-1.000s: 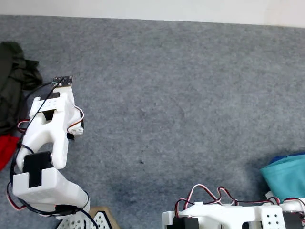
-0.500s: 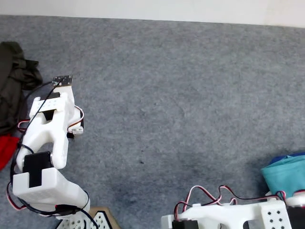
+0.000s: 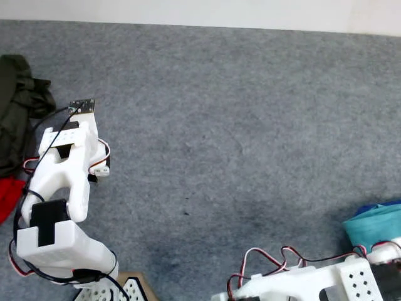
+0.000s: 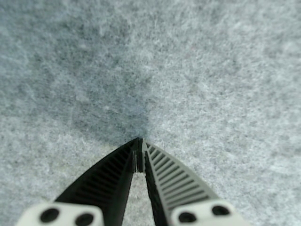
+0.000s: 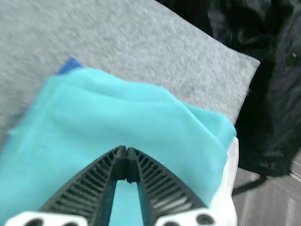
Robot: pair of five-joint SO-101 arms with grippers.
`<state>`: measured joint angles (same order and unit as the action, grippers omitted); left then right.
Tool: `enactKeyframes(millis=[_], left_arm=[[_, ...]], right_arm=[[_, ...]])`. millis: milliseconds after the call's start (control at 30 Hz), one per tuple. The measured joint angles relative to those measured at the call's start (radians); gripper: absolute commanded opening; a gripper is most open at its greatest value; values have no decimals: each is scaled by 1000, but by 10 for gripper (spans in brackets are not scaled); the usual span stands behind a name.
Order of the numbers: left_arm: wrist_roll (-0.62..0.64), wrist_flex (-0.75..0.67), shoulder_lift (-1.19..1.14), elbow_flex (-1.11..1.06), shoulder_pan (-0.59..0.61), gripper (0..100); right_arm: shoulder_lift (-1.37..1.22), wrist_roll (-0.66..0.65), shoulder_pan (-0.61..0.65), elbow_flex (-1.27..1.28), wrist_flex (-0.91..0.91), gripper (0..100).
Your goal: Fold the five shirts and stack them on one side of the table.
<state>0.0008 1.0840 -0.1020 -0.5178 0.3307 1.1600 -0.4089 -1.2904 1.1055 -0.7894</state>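
Folded teal shirt (image 5: 117,113) sits at right edge of table (image 3: 238,113); right gripper (image 5: 123,151) over it, jaws pressed together, empty. Over table, left gripper (image 4: 140,145) closed too. Next, likely: open, fetch dark shirt (image 3: 15,106).

The high camera looks straight down on the grey worktop (image 3: 250,125). The wrist cameras look closely past the left end effector (image 4: 139,155) at the worktop, and past the right end effector (image 5: 126,165) at the turquoise shirt (image 5: 141,117), which the high view shares.
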Motion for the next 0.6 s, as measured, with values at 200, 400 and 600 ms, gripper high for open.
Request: enactKeyframes(millis=[200, 400, 600], left_arm=[[0, 0, 0, 0, 0, 7], [0, 0, 0, 0, 0, 7], [0, 0, 0, 0, 0, 7]], right_arm=[[0, -83, -149, 183, 247, 6], [0, -198, -158, 324, 425, 6], [0, -209, -160, 356, 493, 6]])
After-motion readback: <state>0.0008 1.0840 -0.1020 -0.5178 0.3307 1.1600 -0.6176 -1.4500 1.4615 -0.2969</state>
